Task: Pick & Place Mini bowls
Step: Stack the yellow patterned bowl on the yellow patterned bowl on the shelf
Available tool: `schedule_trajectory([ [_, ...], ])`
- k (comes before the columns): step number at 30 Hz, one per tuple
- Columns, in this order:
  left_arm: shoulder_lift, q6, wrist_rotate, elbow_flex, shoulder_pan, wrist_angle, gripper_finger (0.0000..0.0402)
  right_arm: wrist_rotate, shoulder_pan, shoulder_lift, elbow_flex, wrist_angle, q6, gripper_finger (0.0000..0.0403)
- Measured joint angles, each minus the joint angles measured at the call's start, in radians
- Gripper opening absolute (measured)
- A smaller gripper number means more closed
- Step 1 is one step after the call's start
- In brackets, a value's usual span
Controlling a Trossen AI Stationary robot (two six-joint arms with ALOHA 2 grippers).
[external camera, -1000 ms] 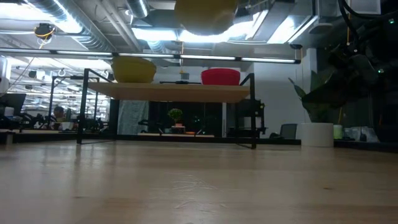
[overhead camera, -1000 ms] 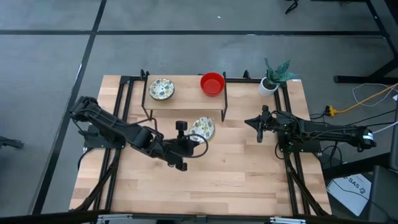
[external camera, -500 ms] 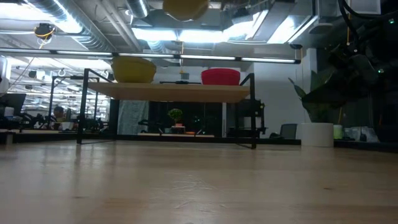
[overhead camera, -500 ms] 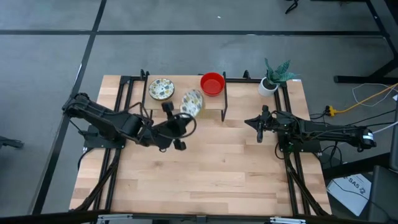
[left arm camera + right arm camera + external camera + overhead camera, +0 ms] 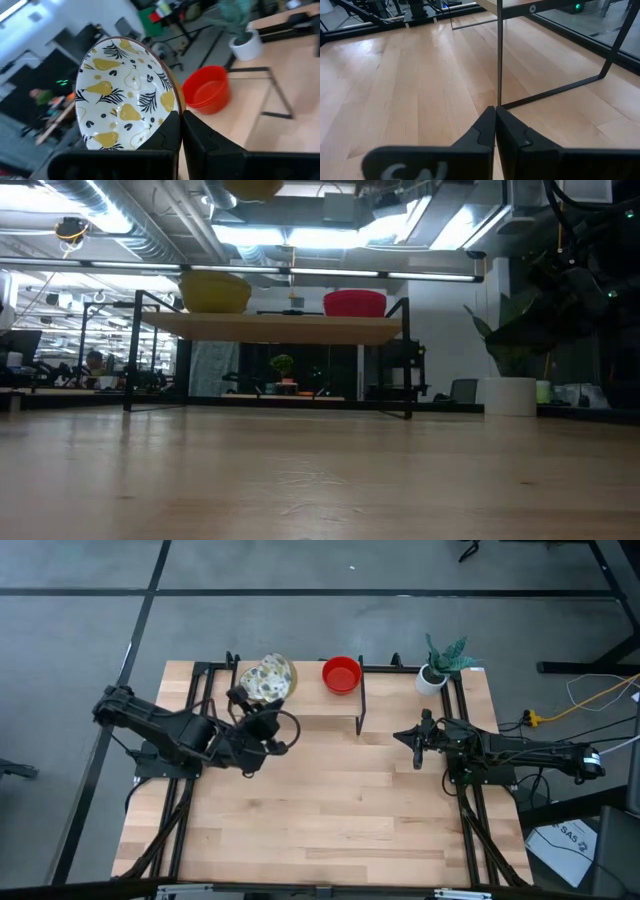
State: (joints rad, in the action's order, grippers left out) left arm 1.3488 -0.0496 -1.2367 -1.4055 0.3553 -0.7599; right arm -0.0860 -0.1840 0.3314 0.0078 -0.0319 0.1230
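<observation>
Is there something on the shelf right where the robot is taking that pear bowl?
Yes. The left gripper holds the patterned bowl tilted over the shelf's left end, where the low view shows another bowl already sitting. The red bowl sits farther right, out of the way.

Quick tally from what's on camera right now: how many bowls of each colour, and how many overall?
Patterned bowls: 2, the held bowl in the left gripper and the shelf bowl
Red bowl: 1
Total: 3
</observation>
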Motion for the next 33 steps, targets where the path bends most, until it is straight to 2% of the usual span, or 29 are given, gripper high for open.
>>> schedule_trajectory([
  [3, -0.013, -0.053, -0.031, 0.000, -0.007, -0.054, 0.0003, 0.000, 0.000, 0.000, 0.000, 0.000, 0.000, 0.0014],
  [10, -0.031, -0.205, -0.023, 0.000, -0.068, -0.213, 0.0003, 0.000, 0.000, 0.000, 0.000, 0.000, 0.000, 0.0014],
  [12, -0.038, -0.259, 0.037, 0.000, -0.104, -0.263, 0.0003, 0.000, 0.000, 0.000, 0.000, 0.000, 0.000, 0.0014],
  [16, -0.057, -0.348, 0.227, 0.000, -0.207, -0.354, 0.0003, 0.000, 0.000, 0.000, 0.000, 0.000, 0.000, 0.0014],
  [19, -0.074, -0.373, 0.309, 0.000, -0.270, -0.406, 0.0003, 0.000, 0.000, 0.000, 0.000, 0.000, 0.000, 0.0014],
  [28, -0.137, -0.447, 0.480, 0.000, -0.377, -0.506, 0.0003, 0.000, 0.000, 0.000, 0.000, 0.000, 0.000, 0.0014],
  [33, -0.144, -0.496, 0.488, 0.000, -0.387, -0.551, 0.0003, 0.000, 0.000, 0.000, 0.000, 0.000, 0.000, 0.0014],
])
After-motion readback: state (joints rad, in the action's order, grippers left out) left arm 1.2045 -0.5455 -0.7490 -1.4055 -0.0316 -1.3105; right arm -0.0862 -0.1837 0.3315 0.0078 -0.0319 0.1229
